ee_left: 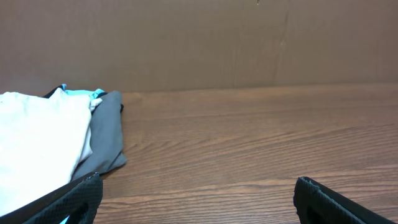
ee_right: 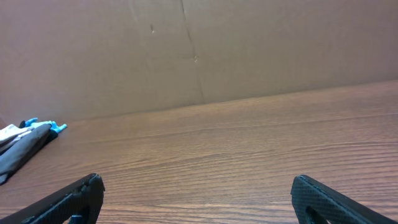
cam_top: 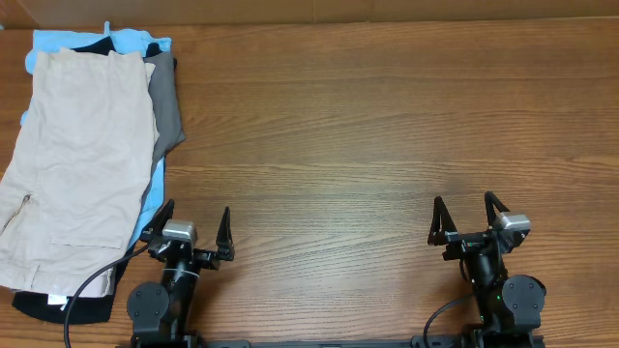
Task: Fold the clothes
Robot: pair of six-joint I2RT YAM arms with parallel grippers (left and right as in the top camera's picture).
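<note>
The light beige shorts [cam_top: 77, 164] lie folded on top of a pile of clothes at the table's left edge; they also show at the left of the left wrist view [ee_left: 37, 143]. My left gripper [cam_top: 196, 224] is open and empty near the front edge, just right of the pile; its jaws show wide apart in its own view [ee_left: 198, 190]. My right gripper [cam_top: 466, 213] is open and empty at the front right, far from the shorts, jaws wide apart in its own view [ee_right: 198, 190].
Under the beige shorts lie darker grey shorts [cam_top: 166, 101], a light blue garment [cam_top: 97, 41] and a black garment [cam_top: 44, 307]. A brown cardboard wall [ee_left: 199, 37] stands behind the wooden table [cam_top: 387, 135].
</note>
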